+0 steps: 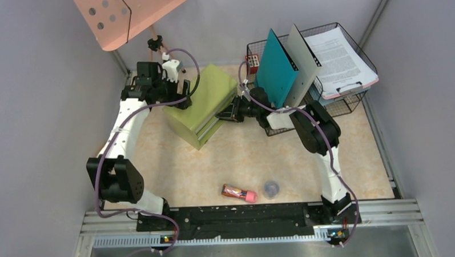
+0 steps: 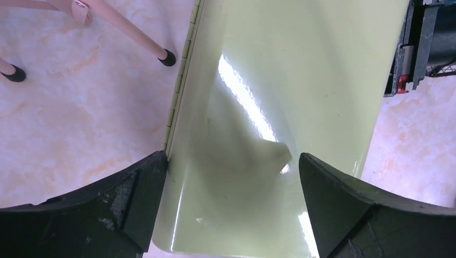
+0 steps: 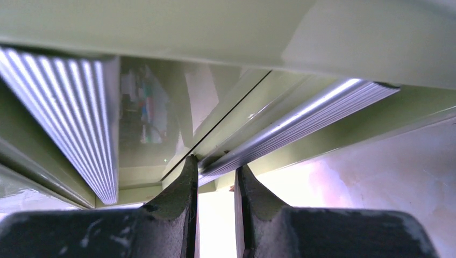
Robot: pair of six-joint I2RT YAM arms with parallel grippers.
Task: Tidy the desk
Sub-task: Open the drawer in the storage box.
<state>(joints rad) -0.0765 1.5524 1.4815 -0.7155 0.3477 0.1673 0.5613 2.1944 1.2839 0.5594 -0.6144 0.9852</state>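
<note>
Olive-green drawer box (image 1: 207,95) looks rigid, slick under our left gripper (image 2: 232,158), jaws wide. Our right gripper (image 3: 215,164) pinches its ribbed handle (image 3: 290,130)

Place: we take this for a robotics lab cell, dressed up as an office desk.
Enclosure: we see plain grey walls (image 1: 36,112) closing in the beige, marble-patterned desk (image 1: 260,156) on the left, back and right.
Rig: we see a left arm (image 1: 122,129) and a right arm (image 1: 323,139), cabled and bolted to a black metal rail (image 1: 245,216) at the near edge.
Office props: we see a wire basket (image 1: 353,104) holding clipped papers (image 1: 340,56) and upright folders (image 1: 276,69), with an olive-green drawer box (image 1: 204,101) beside it.
</note>
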